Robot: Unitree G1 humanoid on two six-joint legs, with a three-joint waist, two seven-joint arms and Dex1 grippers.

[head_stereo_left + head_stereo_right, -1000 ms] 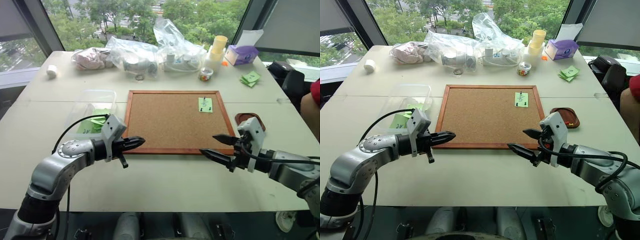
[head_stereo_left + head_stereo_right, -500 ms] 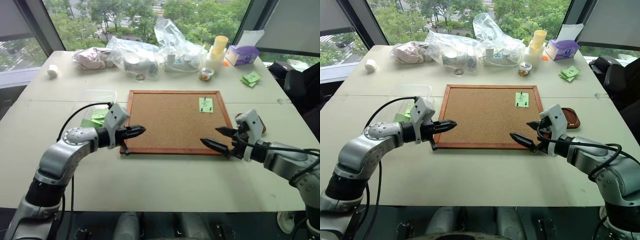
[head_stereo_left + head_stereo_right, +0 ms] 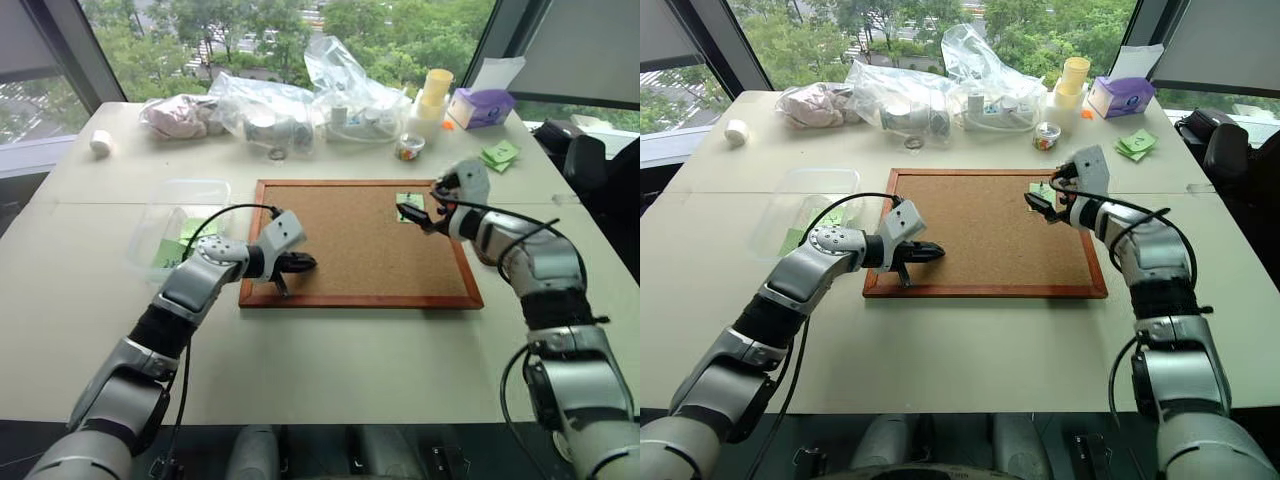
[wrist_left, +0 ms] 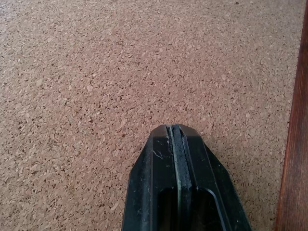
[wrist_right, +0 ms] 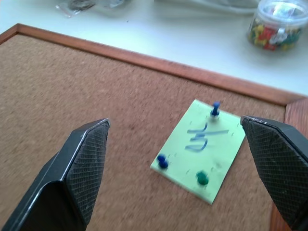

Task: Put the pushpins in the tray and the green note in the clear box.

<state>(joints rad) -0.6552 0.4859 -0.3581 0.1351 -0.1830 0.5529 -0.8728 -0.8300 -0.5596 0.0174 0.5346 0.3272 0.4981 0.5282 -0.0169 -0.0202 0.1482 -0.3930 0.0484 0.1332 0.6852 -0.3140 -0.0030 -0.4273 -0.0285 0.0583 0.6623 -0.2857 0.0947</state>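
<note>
Right wrist view: right tool (image 5: 180,159) gapes over green note (image 5: 199,150); left wrist view: left tool (image 4: 179,144) pinched together, empty

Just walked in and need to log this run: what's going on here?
A two-armed robot is clearing a cork board. Its right tool, open wide, hovers by the green note, which is fixed to the board by three pushpins, two blue and one green. The left tool is shut and empty, poised over bare cork near the board's front-left corner. The clear box waits left of the board.
</note>
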